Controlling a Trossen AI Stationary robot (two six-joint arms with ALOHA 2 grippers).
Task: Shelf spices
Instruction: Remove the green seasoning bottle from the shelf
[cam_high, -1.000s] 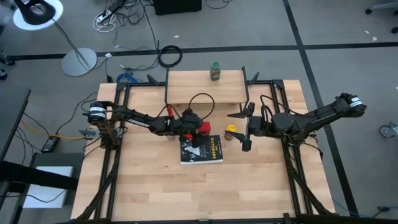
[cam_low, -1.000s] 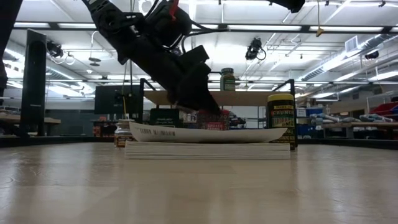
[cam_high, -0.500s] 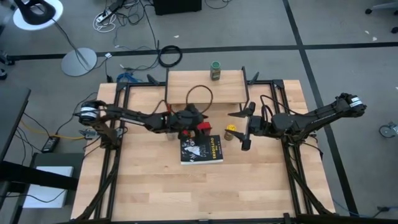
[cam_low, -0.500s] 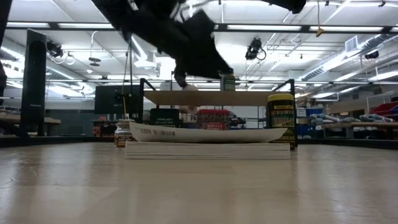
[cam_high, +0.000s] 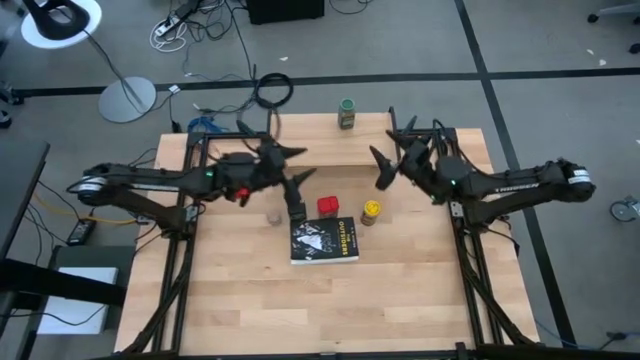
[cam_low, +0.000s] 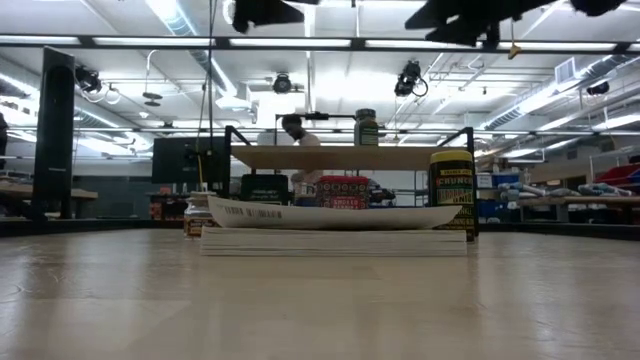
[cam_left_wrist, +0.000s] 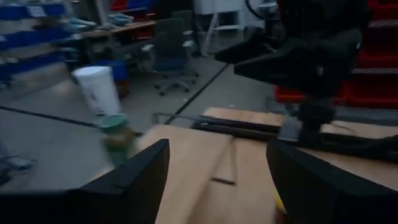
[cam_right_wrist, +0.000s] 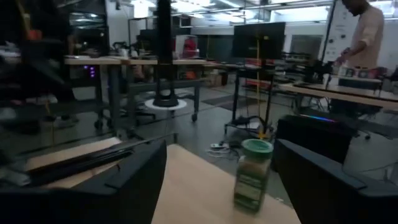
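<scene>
Spices are seen in two places. One green-topped jar (cam_high: 347, 113) stands on the shelf (cam_high: 320, 150), ahead of both tools. The left tool (cam_high: 290, 180) and right tool (cam_high: 385, 160) are held wide open above the shelf, with nothing in them. Below them, the red tin (cam_high: 327, 207), yellow-topped jar (cam_high: 371, 211) and pale little jar (cam_high: 273, 217) are left on the desk (cam_high: 320, 300) by a black book (cam_high: 324, 242).

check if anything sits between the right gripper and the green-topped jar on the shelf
Nothing visible does. The right gripper, open and empty, hovers over the shelf, and the right wrist view shows bare plank up to the green-topped jar.
</scene>
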